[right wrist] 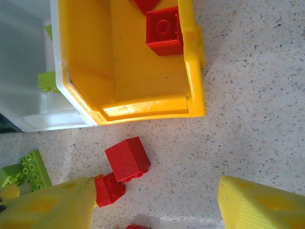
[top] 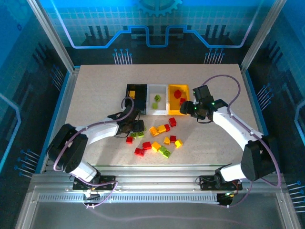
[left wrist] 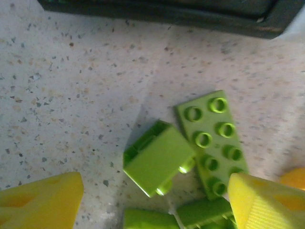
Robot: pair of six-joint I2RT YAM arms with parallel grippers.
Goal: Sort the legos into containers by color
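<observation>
Sorting is rolling: left hand, open, is straddling a lime brick on the counter to line up a pinch; right hand is hovering open beside the yellow bin collecting red bricks.

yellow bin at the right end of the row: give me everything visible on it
The yellow-orange rectangular plastic bin looks glossy and is open-topped, with rounded corners and a flat lip round its rim. It stands upright on the speckled table, rightmost in a row of three, its side flush against the white plastic bin. Inside lie red bricks, one of them hollow underside up.
</observation>
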